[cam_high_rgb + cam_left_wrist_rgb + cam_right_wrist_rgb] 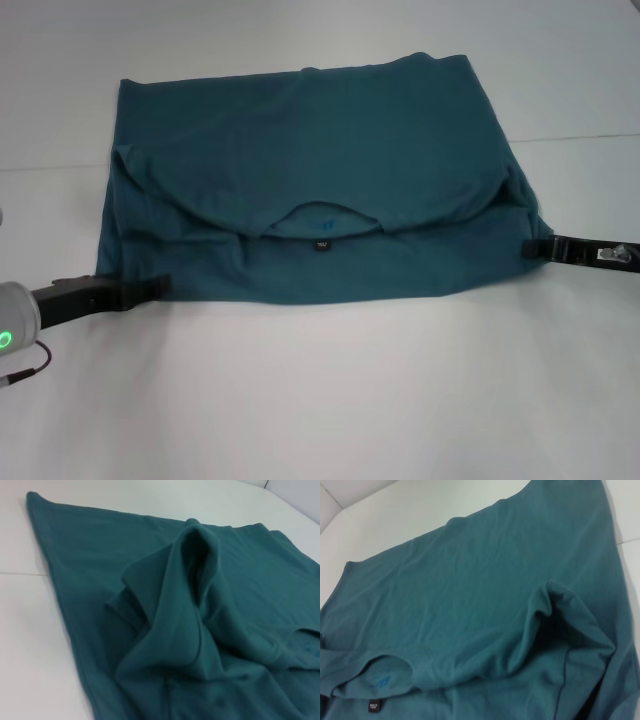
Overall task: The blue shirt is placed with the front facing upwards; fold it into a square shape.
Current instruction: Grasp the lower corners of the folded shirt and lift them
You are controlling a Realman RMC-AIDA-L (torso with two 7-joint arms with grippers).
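Midway through folding, the large teal-blue cotton T-shirt (310, 190) lies doubled over on the white table (330, 400), its black neck label (321, 244) showing, as the left gripper (150, 289) sits open at one near corner and the right gripper (535, 247) pinches the other, the square unfinished.

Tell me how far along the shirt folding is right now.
Partly done: the blue shirt is doubled over, its black label showing under the folded edge. The left gripper and right gripper sit at its side edges. Bunched corners remain, and it isn't square yet.
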